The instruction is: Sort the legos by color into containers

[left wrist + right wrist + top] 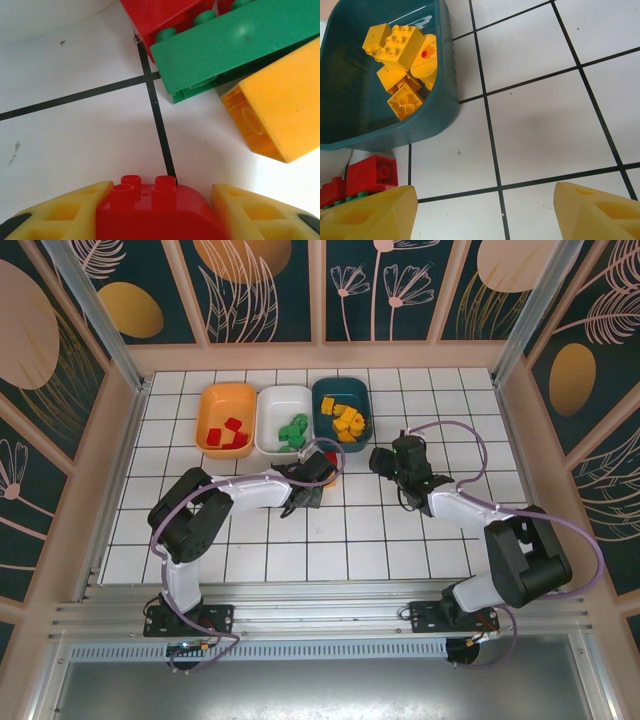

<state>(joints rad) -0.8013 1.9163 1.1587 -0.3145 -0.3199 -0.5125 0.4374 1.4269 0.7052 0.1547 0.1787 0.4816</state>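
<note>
**Left hand [160,220] closed on a red brick [157,202], probably bound for the orange tray.**
Just ahead of it a green brick [230,50], a yellow brick [280,115] and another red [165,15] lie unsorted on the bench [75,140]. The orange tray [212,400], off to its left, collects reds. The right hand [487,215] gapes empty, with the teal tray [447,100] of yellows ahead-left. No writing is legible.
</note>
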